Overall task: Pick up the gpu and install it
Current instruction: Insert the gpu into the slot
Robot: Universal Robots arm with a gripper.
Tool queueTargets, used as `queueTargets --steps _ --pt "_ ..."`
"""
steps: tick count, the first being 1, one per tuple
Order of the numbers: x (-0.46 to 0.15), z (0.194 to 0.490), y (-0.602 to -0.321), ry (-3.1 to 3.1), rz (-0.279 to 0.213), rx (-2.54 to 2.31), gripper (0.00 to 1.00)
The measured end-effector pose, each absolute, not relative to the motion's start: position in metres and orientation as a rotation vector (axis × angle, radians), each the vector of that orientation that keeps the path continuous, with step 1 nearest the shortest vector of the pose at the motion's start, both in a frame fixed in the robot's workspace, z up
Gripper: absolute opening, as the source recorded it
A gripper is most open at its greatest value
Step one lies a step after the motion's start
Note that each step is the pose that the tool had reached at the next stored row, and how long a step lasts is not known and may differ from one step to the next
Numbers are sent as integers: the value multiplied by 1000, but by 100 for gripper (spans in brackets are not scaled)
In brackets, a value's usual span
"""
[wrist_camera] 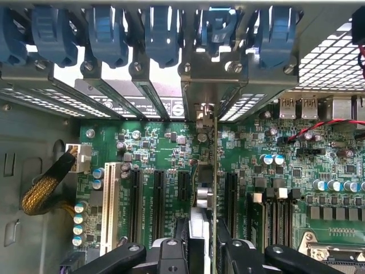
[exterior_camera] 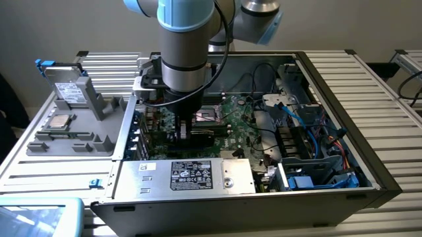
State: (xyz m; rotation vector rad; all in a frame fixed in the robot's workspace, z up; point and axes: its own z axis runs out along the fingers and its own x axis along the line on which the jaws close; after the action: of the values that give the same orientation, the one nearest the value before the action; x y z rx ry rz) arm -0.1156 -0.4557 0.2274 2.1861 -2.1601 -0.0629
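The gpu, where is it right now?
The gpu stands on edge between the fingers, over the motherboard's expansion slots inside the open computer case.

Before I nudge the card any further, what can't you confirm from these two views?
- Seating: in the wrist view the gpu stands edge-on above the motherboard; its bottom edge and slot contact are hidden by the card itself.
- Grip: the end effector is cut off by the frame edge, so pad contact is unclear.
- Exterior view: the arm and end effector cover the card and slot.
- Bracket alignment at the rear: too tight to judge.
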Motion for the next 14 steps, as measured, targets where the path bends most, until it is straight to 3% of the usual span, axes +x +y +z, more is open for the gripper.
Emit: queueTargets --steps 14 --pt "-117 227 -455 -2164 -64 2183 29"
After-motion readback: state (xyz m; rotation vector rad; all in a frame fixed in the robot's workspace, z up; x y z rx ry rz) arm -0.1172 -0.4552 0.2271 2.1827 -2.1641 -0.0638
